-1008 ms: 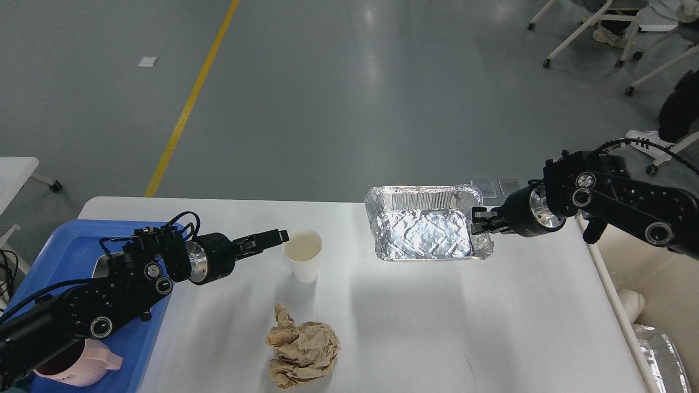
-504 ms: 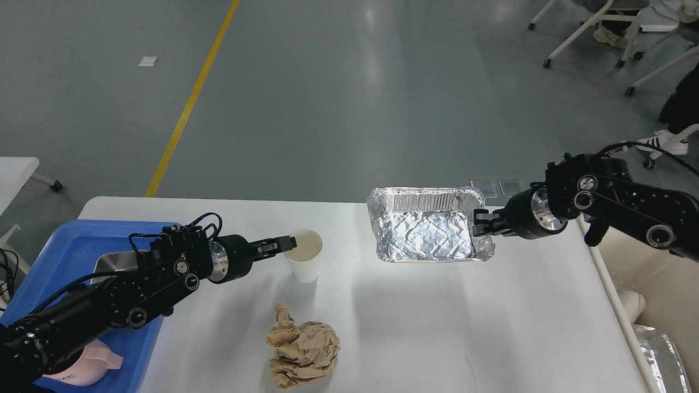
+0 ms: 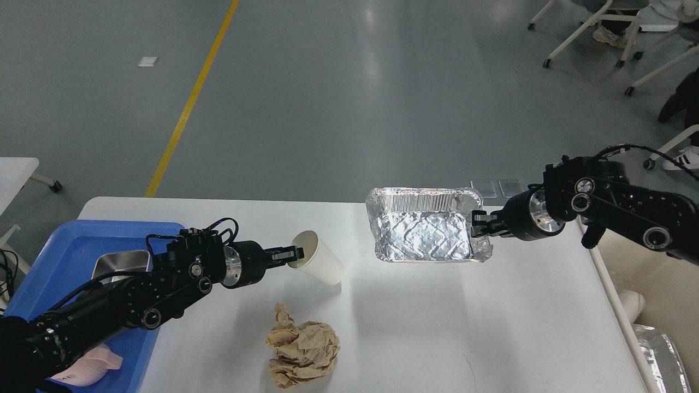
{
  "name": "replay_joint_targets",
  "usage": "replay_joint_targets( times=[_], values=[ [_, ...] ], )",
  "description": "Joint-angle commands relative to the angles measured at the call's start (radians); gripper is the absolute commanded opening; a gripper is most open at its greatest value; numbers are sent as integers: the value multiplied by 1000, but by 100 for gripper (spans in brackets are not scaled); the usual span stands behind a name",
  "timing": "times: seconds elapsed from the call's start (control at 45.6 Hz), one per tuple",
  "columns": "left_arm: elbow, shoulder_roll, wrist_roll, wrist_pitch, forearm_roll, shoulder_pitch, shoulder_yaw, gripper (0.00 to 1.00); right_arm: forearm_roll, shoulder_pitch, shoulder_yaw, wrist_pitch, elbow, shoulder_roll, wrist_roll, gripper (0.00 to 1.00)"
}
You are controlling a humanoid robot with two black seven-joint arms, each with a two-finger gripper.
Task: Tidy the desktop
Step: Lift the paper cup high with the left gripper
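Observation:
The white desktop (image 3: 491, 327) bears a white paper cup (image 3: 323, 263) and a crumpled brown paper ball (image 3: 302, 349). My left gripper (image 3: 295, 255) is shut on the cup's rim, and the cup is tilted with its base pointing right. My right gripper (image 3: 478, 225) is shut on the right rim of a silver foil tray, held up near the desktop's far edge. The paper ball lies free near the front edge, below the cup.
A blue plastic tray (image 3: 60, 256) at the left holds a small metal container (image 3: 123, 262) and a pink mug (image 3: 93, 365). A cream-coloured bin (image 3: 655, 284) stands beside the right edge with foil (image 3: 663, 355) in it. Chairs stand on the floor beyond.
My left gripper moved right and down onto the cup's rim, and the upright cup tilted, its base swinging to the right. My right gripper and the foil tray hardly moved.

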Motion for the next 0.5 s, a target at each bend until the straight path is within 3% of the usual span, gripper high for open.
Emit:
replay_joint_targets(
  times=[0.0, 0.482],
  values=[
    [-28, 55, -5, -23, -6, -9, -1, 0, 0, 2, 0, -1, 1, 2, 0, 0],
    [-510, 571, -28, -45, -18, -34, -66, 0, 0, 8, 14, -2, 1, 7, -2, 0]
  ],
)
